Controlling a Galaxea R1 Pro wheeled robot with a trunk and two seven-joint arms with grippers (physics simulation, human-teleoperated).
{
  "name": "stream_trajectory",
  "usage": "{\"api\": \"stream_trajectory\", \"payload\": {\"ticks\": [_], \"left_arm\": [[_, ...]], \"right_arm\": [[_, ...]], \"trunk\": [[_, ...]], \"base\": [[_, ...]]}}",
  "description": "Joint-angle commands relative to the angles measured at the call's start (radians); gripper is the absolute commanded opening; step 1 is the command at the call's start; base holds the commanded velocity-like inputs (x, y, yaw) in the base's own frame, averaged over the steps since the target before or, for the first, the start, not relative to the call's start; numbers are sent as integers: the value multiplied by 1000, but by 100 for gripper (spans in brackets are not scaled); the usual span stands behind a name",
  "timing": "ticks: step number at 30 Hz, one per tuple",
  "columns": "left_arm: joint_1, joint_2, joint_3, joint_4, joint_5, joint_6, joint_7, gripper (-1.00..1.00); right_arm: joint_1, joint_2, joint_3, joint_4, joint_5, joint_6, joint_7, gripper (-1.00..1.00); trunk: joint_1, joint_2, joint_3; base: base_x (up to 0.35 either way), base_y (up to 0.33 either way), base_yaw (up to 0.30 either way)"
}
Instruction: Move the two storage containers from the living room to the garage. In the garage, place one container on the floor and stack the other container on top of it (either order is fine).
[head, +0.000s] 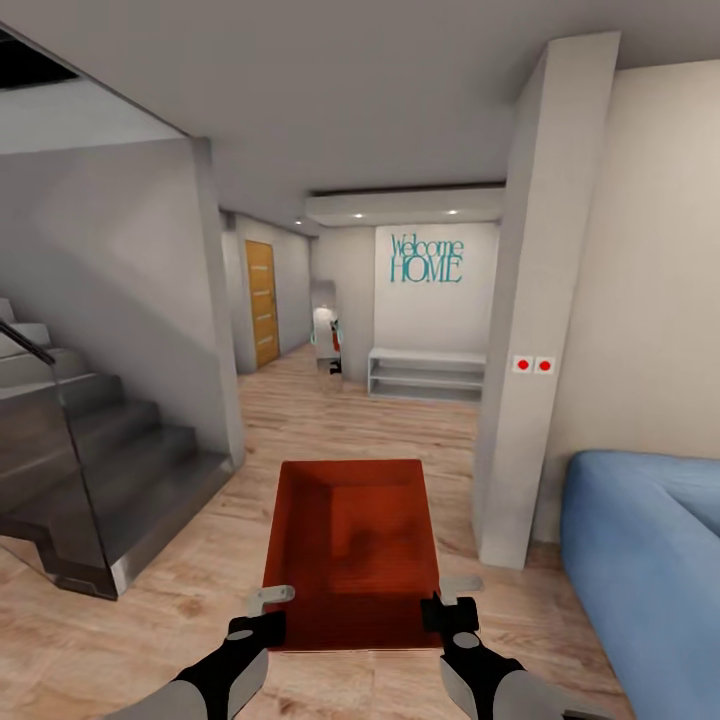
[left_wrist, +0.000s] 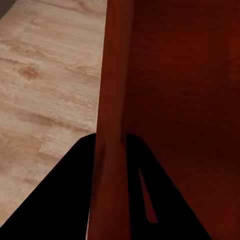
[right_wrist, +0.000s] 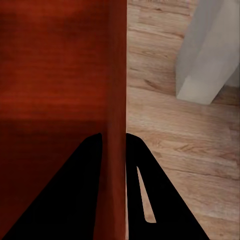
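both end effectors, left (head: 262, 612) and right (head: 450, 605), were clenched on opposite side walls of one container (head: 352, 545), holding it level above the wood floor (head: 150, 640) beside the sofa (head: 645, 560), apparently for carrying toward the garage.

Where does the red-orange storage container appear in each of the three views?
Head view: storage container low centre, held over the wood plank floor between both grippers.
Left wrist view: its side wall runs up the middle, interior beside it.
Right wrist view: its other wall runs up the middle.
Shared landmark: the wood plank floor.
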Motion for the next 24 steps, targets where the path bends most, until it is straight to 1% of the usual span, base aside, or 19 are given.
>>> {"api": "stream_trajectory", "payload": {"ticks": [1,24], "left_arm": [[-1,1,1,-4,1,0,10,-100],[-1,0,1,-4,1,1,10,-100]], "right_arm": [[-1,-2,-36,2,5,-3,-6,-100],[-1,-1,-36,2,5,-3,-6,-100]], "trunk": [[1,-1,-2],[1,-1,-2]], "base": [[322,0,0],[322,0,0]]}}
